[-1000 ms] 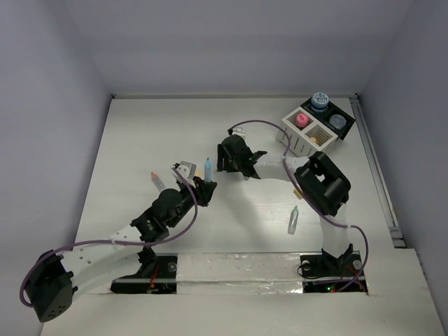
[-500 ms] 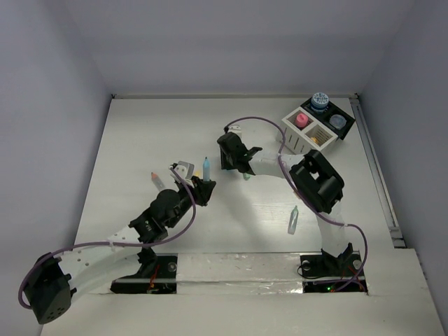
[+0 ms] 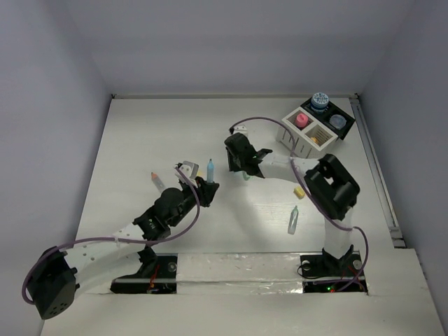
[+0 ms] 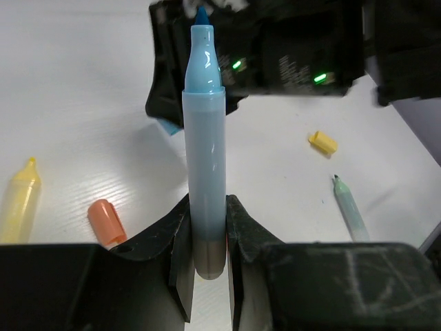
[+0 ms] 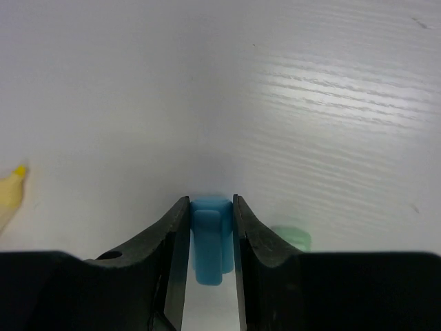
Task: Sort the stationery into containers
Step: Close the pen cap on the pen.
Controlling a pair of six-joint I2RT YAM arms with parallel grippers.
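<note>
Left fingers (image 4: pixel 180 241) clamp pale-blue marker (image 4: pixel 204 138) upright, tip up, nr tabletop (image 3: pixel 140 133) ctr; right fingers (image 5: pixel 176 234), close by, pinch a blue cap (image 5: pixel 207 258).

You have no word, number or brand here that can be read. The only lettering is a small patch of white print on the black housing (image 4: pixel 288 67) behind the blue marker (image 4: pixel 204 158) in the left wrist view, between two green lights (image 4: pixel 238 65), and it is too blurred for you to make out.
</note>
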